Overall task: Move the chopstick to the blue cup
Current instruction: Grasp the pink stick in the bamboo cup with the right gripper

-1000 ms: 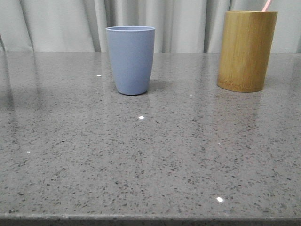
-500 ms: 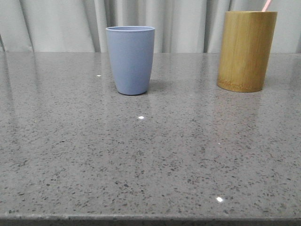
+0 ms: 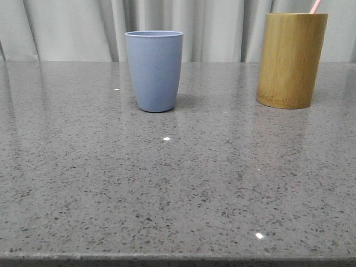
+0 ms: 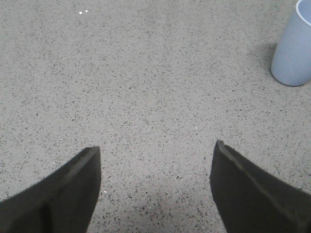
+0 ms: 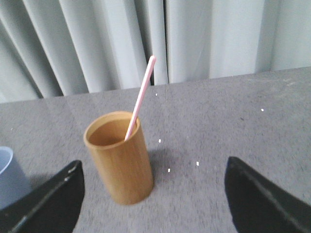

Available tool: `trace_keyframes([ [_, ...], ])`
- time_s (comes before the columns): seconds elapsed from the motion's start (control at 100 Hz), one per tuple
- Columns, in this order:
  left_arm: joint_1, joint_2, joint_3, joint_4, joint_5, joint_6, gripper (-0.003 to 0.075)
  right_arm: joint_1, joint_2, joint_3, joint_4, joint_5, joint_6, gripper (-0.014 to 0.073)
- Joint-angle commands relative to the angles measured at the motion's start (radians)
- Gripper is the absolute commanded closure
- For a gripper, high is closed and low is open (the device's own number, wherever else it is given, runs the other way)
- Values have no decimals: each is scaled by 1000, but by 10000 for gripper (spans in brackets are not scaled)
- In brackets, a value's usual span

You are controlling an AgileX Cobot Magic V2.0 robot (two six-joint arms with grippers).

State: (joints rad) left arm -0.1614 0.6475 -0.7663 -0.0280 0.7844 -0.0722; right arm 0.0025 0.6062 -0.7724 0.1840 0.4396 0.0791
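Observation:
The blue cup (image 3: 154,70) stands upright on the grey speckled table, left of centre at the back; it also shows in the left wrist view (image 4: 294,48) and at the edge of the right wrist view (image 5: 8,177). A pale pink chopstick (image 5: 141,95) leans in the yellow-brown bamboo cylinder (image 5: 119,158); only its tip (image 3: 315,6) shows in the front view above the cylinder (image 3: 292,59). My left gripper (image 4: 156,155) is open and empty over bare table, the blue cup ahead to one side. My right gripper (image 5: 154,167) is open and empty, short of the cylinder. Neither gripper shows in the front view.
The grey speckled table (image 3: 178,183) runs to a front edge at the bottom of the front view. Pale curtains (image 3: 72,28) hang behind the table's far edge. The cup and the cylinder stand well apart.

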Motion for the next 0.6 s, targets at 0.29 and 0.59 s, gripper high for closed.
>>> trace_keyframes([
  [0.29,2,-1,-27,-1,-78,-11,248,11,310,-54,79,-411,-13,1],
  [0.59,2,-1,-27,-1,-77,-11,248,102,515,-149,79,-573,-13,1],
])
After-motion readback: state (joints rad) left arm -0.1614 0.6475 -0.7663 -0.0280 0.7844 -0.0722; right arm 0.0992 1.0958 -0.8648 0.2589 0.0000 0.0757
